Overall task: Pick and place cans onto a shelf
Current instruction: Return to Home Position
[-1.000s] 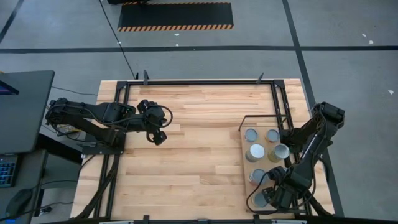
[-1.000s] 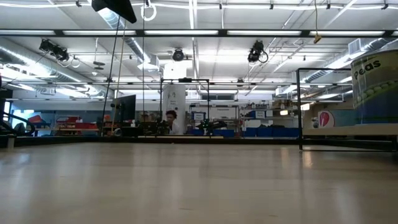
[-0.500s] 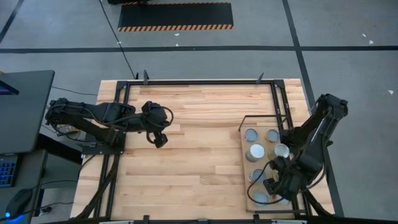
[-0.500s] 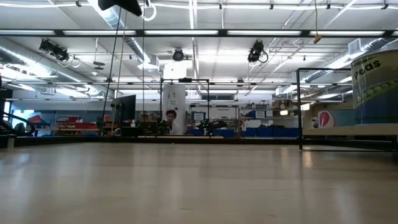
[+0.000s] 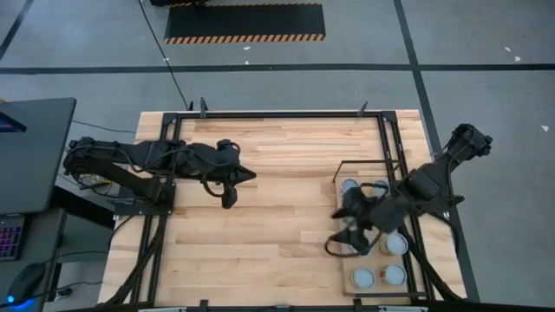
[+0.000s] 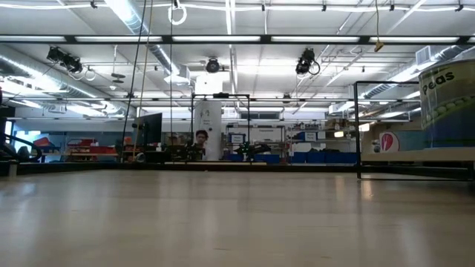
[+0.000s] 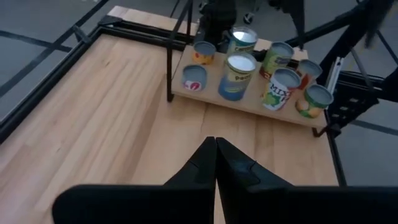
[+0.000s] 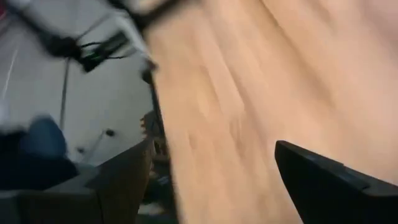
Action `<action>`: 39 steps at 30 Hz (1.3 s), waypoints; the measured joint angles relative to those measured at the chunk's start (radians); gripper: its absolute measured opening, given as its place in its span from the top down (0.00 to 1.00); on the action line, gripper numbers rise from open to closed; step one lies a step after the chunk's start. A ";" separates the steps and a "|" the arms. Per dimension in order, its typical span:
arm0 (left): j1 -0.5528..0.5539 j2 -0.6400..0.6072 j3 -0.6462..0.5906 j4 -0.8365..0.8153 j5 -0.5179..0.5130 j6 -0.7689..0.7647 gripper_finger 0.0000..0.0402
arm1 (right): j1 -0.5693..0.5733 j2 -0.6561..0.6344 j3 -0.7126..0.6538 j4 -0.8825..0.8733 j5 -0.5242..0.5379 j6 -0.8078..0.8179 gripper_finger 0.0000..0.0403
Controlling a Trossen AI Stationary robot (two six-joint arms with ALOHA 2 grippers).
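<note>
The wooden table [image 5: 277, 234] bears the shelf [image 7: 255, 104] near its right edge. The right gripper [image 8: 214, 146], fingers spread wide, hangs by the shelf's inner edge. The left gripper [image 7: 215, 143], fingers pressed together, hovers left of centre. The cans [image 7: 237, 74] stand on the shelf.

High cam straight down, low cam tabletop-level, wrist cams close, oblique — shelf [image 7: 208, 93] shared high/left wrist.

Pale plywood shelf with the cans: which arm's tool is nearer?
Right. The right tool hangs open at the pale plywood shelf's inner edge; the left tool, shut, is far across the wooden table.
</note>
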 joint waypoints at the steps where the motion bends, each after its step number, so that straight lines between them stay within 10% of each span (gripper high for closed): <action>1: 0.000 0.000 0.000 0.002 -0.001 0.000 0.97 | -0.021 0.001 0.000 0.055 0.000 -0.145 0.14; 7: 0.000 0.005 0.000 0.002 0.001 0.000 0.97 | -0.178 0.003 0.000 0.295 -0.061 -0.662 0.19; 16: 0.016 0.021 0.000 0.141 0.002 0.075 0.97 | -0.557 -0.002 -0.001 0.296 -0.478 -1.086 0.58; 27: 0.184 -0.021 -0.219 0.523 0.204 0.107 0.97 | -0.798 -0.091 -0.222 0.705 -0.696 -1.029 0.97; 32: 0.254 -0.090 -0.399 0.675 0.297 0.090 0.97 | -0.783 -0.295 -0.370 0.942 -0.602 -0.858 0.95; 39: 0.361 -0.236 -0.610 0.873 0.296 0.197 0.97 | -0.795 -0.555 -0.477 0.916 -0.513 -1.037 0.93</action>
